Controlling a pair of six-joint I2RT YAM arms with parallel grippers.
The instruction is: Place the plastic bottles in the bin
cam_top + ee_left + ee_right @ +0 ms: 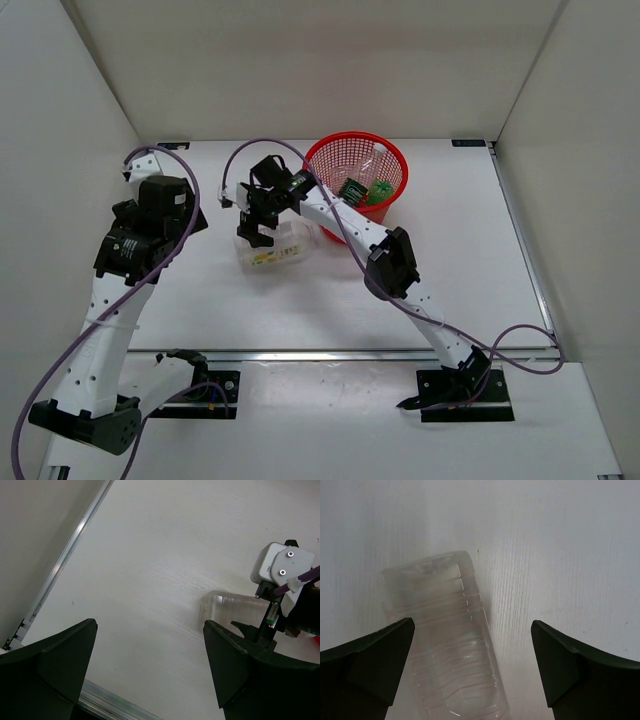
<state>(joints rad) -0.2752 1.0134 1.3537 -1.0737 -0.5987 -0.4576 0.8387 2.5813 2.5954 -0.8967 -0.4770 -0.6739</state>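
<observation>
Jaws spread wide, my left gripper [150,625] hangs idle, well apart from the work. My right gripper [472,624], also open, hovers over the squarish clear bottle [445,645] lying just left of the bin [333,160]; it sits off-centre, so closing could squirt it sideways.

Four bottles [272,250], one bin [328,158], two arms [342,216].

The bin [325,165] is red mesh, the ridged bottle [445,645] clear, the table [480,260] white.
</observation>
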